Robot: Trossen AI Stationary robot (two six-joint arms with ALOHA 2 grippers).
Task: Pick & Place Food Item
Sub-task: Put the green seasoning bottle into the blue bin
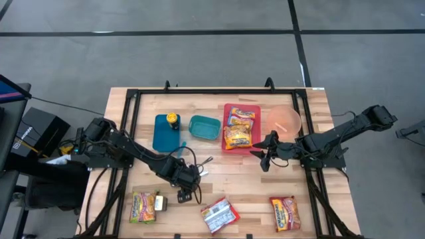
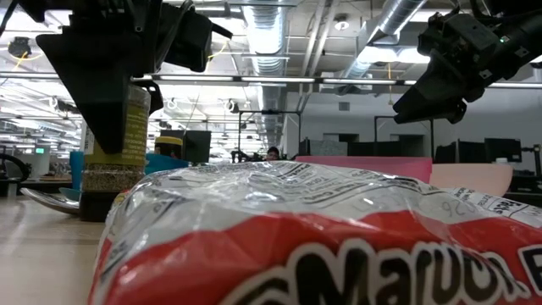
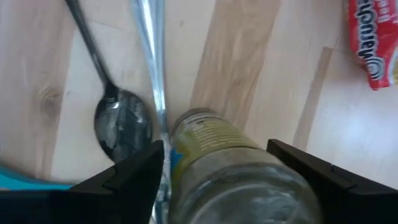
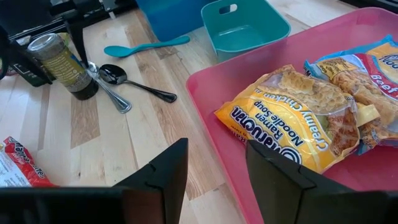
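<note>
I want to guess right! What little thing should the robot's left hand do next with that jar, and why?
Probably close a bit more on the jar. In the left wrist view, the left hand has a finger on each side of the jar, with gaps showing, so it does not look gripped. The jar stands upright on the table beside two spoons. The right hand hangs by the red tray.

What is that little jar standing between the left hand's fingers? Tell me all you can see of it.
The jar is a small cylinder, apparently clear glass or plastic, with a yellow-green printed label and a dark, grainy filling, perhaps a seasoning. It stands upright on the wooden table, beside two metal spoons. The left hand straddles it, a dark finger on either side; whether they press on it is unclear. A red noodle packet lies nearby.
</note>
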